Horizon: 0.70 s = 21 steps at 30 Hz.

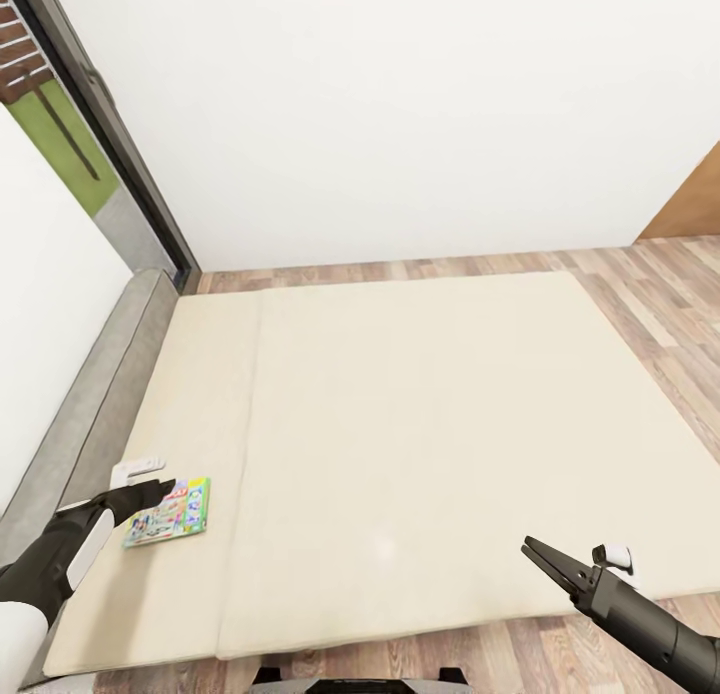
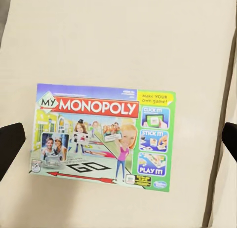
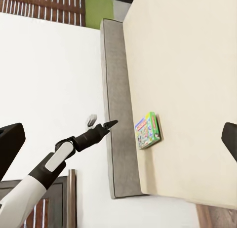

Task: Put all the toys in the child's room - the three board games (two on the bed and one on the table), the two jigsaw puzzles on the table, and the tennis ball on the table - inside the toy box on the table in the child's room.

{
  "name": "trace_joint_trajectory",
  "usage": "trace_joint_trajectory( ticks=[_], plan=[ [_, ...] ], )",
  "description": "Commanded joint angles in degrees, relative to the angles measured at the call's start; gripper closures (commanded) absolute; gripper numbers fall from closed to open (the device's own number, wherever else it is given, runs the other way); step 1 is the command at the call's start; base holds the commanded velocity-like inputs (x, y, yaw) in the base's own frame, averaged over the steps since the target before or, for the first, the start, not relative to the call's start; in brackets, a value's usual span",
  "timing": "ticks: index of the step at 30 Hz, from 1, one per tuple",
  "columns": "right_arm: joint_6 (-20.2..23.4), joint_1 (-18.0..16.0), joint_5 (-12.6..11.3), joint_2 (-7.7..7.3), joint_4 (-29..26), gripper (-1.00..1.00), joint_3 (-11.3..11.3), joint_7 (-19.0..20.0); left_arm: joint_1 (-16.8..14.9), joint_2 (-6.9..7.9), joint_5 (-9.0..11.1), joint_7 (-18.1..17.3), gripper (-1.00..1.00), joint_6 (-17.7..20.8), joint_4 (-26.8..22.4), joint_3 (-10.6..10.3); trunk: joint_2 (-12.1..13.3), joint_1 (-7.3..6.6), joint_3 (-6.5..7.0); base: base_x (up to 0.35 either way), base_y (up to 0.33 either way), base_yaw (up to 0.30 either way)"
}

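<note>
My left end effector (image 1: 150, 494) hangs over the near left part of the bed (image 1: 420, 414), and the green board game (image 1: 168, 513) lies flat on the mattress directly under it, just past its tips. Through my left wrist camera the box (image 2: 103, 135) sits between my two fingers (image 2: 11, 145), which stand wide apart at either side with a gap on both flanks, so they touch nothing and hold nothing. The printed lid faces up and reads "My Monopoly". From my right wrist camera, I see my left arm (image 3: 59, 156) reaching over the grey bed frame (image 3: 116, 109), its tip just short of the box (image 3: 147, 130) and above it. My right end effector (image 1: 548, 559) hovers over the near right corner of the bed, well apart from the box; its fingers (image 3: 10, 144) are spread at the picture's edges, empty. Wood-plank floor (image 1: 650, 294) runs beyond the far side of the bed, below a white wall (image 1: 400, 104).
</note>
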Motion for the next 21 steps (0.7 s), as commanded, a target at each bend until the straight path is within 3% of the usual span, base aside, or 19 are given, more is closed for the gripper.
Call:
trace_joint_trajectory(
  ticks=[1,21],
  plan=[
    [0.25,0.0,-0.08,-0.01,-0.04,-1.0,-0.02,0.06,-0.02,0.0,0.24,-0.18,-1.0,0.23,-0.07,0.18,-0.09,0.03,-0.17,0.0,0.0,0.061],
    [0.29,0.0,-0.1,-0.25,-0.04,-1.0,-0.2,0.22,-0.09,0.07,0.05,-0.04,-1.0,-1.52,0.0,0.12,-0.09,0.03,-2.03,0.0,0.0,0.061]
  ],
)
